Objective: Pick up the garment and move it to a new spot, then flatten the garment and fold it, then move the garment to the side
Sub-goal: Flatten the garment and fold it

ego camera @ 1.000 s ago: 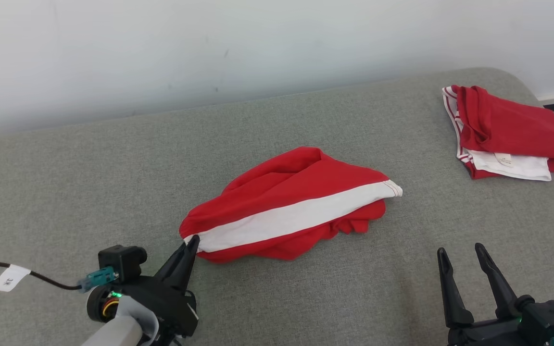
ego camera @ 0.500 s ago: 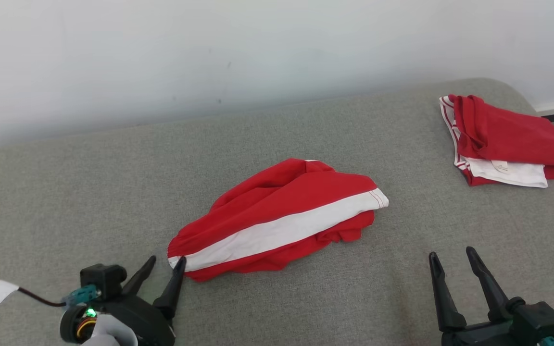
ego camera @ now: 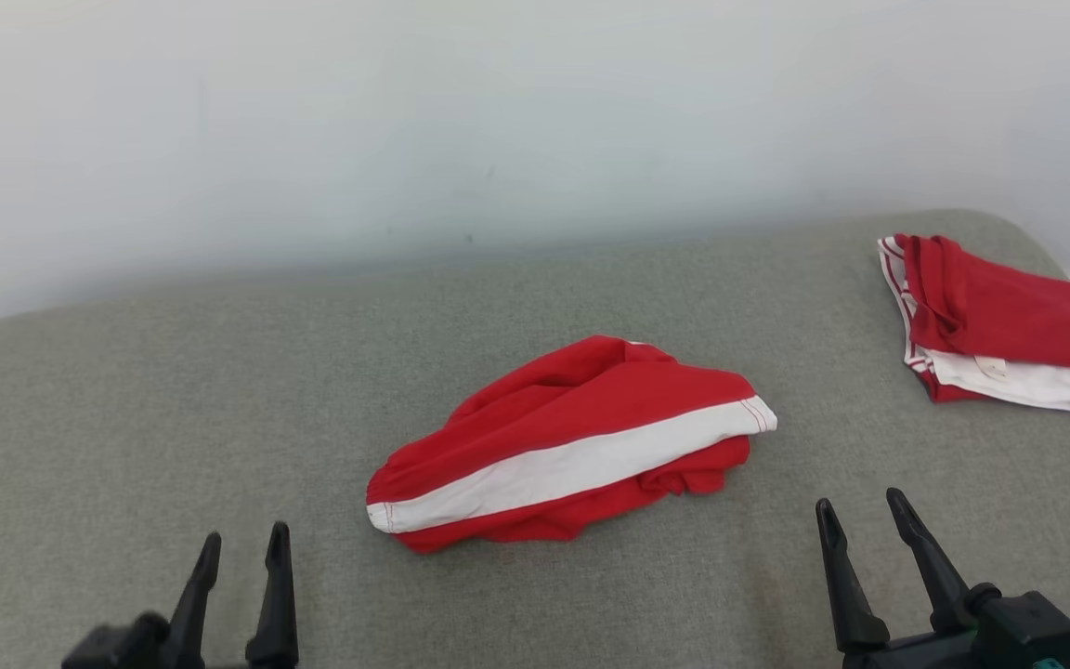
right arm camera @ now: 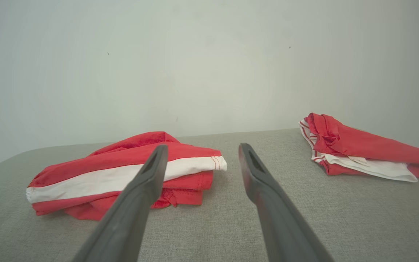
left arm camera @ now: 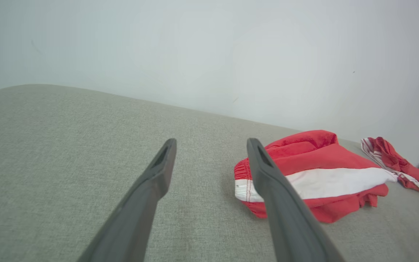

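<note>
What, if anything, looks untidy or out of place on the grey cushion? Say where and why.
The red garment with a white stripe, in the middle of the cushion, lies bunched and slanted, with crumpled cloth poking out under its near edge. The second red garment, far right, is loosely folded, white lining showing.

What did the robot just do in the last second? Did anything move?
The left gripper, its fingers closed at the left end of the striped garment a second ago, opened and drew back toward the robot, now clear of the cloth. That garment, the second garment at far right and the open right gripper stayed put; the camera itself shifted.
</note>
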Tool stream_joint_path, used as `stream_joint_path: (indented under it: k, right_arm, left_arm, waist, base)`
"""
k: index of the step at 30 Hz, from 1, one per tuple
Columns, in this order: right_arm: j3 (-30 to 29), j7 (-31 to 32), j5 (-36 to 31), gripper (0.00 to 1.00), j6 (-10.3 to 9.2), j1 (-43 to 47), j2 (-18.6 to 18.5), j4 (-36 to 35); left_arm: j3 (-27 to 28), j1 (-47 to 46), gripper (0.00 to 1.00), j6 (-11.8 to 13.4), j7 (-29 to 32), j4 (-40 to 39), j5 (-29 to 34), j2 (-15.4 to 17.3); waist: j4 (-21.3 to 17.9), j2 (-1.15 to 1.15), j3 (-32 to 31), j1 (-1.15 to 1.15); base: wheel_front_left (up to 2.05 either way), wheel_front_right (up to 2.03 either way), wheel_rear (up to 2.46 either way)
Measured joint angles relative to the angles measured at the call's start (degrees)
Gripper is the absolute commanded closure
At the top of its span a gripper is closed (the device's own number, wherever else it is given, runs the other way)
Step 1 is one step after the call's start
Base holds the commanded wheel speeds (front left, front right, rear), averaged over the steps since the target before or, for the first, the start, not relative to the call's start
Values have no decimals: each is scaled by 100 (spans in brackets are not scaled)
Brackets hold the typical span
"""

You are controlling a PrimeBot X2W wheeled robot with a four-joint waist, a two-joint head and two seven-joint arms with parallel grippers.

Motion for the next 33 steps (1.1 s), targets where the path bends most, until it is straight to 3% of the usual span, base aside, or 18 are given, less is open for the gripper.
stream_joint_path:
  k: [6,10,15,19,26,33]
  right_arm:
    - [-20,0,-10,0,0,116,76,18]
    - [37,0,-3,0,0,71,96,141]
    - [141,-1,109,0,0,-365,52,414]
    - [343,-1,407,0,0,-875,-70,1038]
    - [898,0,1024,0,0,-2058,-416,2069]
    - [1125,0,1460,0,0,-2792,-723,2650]
  left_arm:
    - [722,866,0,-335,-2,-719,923,-563]
    - [913,990,0,-686,-3,-392,1247,-840]
    - [956,465,0,-1236,-2,547,1362,-1078]
    - [777,-260,0,-1563,-2,1480,1415,-1199]
    - [439,-1606,0,-1786,79,3056,1312,-1307]
    - [79,-2485,0,-1915,325,3919,860,-1357]
  waist:
    - [134,0,-167,0]
    - [210,0,-227,0]
    - [248,0,-174,0]
    - [242,0,-32,0]
    - [247,1,351,1]
    - [260,1,838,1]
  base:
    - [0,0,0]
    - [0,0,0]
    - [0,0,0]
    - [0,0,0]
    - [0,0,0]
    - [0,0,0]
